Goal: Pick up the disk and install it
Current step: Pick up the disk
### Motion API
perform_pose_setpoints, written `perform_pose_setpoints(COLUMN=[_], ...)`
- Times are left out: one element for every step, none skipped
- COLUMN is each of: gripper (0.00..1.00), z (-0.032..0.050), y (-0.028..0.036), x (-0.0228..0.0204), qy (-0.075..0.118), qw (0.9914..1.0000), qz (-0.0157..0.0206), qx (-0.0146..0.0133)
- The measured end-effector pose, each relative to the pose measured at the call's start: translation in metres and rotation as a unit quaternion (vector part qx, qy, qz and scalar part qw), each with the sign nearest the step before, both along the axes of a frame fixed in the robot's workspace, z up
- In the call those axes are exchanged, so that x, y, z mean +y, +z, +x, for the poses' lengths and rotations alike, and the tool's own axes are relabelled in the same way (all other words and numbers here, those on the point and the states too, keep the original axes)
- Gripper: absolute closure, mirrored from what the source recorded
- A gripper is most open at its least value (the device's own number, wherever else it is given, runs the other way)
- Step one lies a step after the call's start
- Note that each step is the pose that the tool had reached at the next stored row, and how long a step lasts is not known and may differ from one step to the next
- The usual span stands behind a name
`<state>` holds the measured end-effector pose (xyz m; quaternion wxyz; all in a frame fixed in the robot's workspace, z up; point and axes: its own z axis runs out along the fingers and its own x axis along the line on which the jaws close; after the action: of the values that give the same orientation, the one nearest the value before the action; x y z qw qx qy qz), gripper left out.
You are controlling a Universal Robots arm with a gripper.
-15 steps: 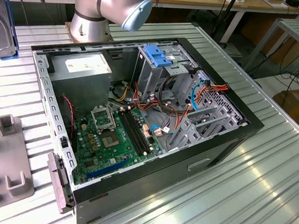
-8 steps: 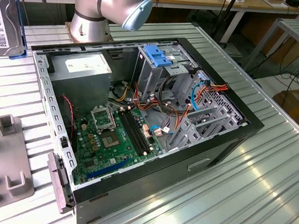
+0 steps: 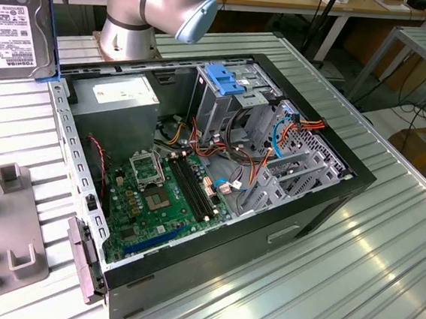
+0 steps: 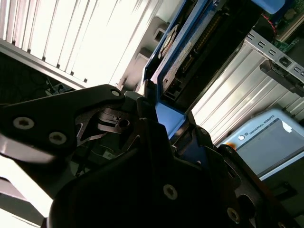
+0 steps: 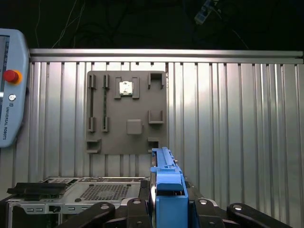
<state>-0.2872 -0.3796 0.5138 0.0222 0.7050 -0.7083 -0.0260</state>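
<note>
The disk [image 3: 15,20] hangs in the air at the exterior view's left, high over the ribbed metal worktop [image 3: 384,266] and clear of the open computer case [image 3: 321,208]. It stands on edge. Its labelled flat face is turned to that camera, and its long axis runs roughly up and down, with one bright blue side rail along the edge nearer the case.

In the first wrist view the disk [image 5: 167,190] shows edge-on as a narrow blue strip. It reaches straight out from the hand [image 5: 167,209], over a grey fixture plate [image 5: 126,111] that lies on the worktop. In the second wrist view its dark body [image 4: 190,52] and blue rail slant away from the hand [image 4: 164,121].

The hand is clamped narrowly on the blue end of the disk, with a dark finger pressed to either side. The arm [image 3: 156,7] rises behind the case, and its silver joint with a pale blue cap is bent over the far rim.

The disk has a dark grey body framed in blue plastic, and its face carries a white label. A teach pendant [image 5: 9,95] lies on the worktop beside the fixture plate.
</note>
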Motion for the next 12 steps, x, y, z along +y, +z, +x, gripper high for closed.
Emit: perform_pose_setpoints(gripper=[0.63,0.63,0.63,0.63,0.63,0.63,0.63,0.63,0.63,0.63,0.63,0.63], z=[0.002,0.0033,0.0056,0.0068,0.0081,0.0099,0.0116,0.0134,0.0156,0.0181,0.02,0.022], y=[0.0,-0.0001,-0.0003,-0.0005,-0.0008,-0.001,-0.0011,-0.0012,-0.0012,-0.0013,-0.0013,-0.0014], x=[0.0,0.0,0.0,0.0,0.0,0.0,0.0,0.0,0.0,0.0,0.0,0.0], qy=[0.0,0.0,0.0,0.0,0.0,0.0,0.0,0.0,0.0,0.0,0.0,0.0], qw=[1.0,1.0,1.0,1.0,0.99999,0.99999,0.99999,0.99999,0.99999,0.99999,0.99999,0.99999], qz=[0.0,0.0,0.0,0.0001,0.0,0.0,0.0,0.0,0.0,0.0,0.0,0.0], qx=[0.0,0.0,-0.0005,-0.0018,-0.0032,-0.0038,-0.0039,-0.0039,-0.0039,-0.0039,-0.0039,-0.0039])
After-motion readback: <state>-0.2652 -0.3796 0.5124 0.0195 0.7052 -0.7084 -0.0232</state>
